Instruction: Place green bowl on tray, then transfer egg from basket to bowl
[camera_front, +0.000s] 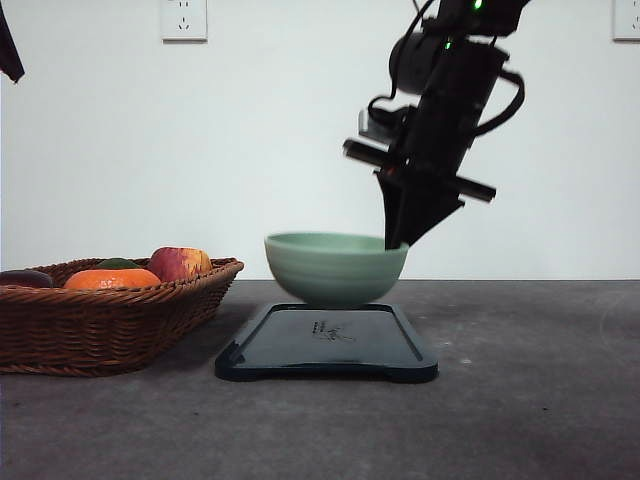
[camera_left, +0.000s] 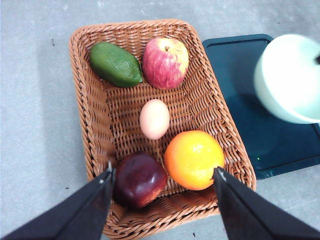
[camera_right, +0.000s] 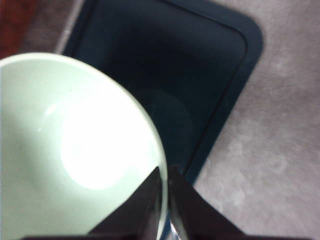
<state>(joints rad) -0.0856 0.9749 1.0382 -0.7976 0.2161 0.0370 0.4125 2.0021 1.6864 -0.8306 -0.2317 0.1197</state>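
Grey speckled counter (camera_front: 520, 400) under a plain white wall. First step in hand: round sage-green ceramic bowl (camera_front: 335, 268) pinched at its rim by right claw (camera_right: 165, 172), held just above flat navy-black tray (camera_front: 300, 350), seemingly not yet seated. Next: lower, release. Left claw (camera_left: 162, 175) spread wide over brown wicker basket (camera_left: 95, 110), small pale brownish egg (camera_left: 154, 118) lying mid-basket, ungrasped.

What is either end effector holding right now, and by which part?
The right end effector pinches the green bowl by its rim, over the tray. The left end effector is open above the basket, holding nothing.
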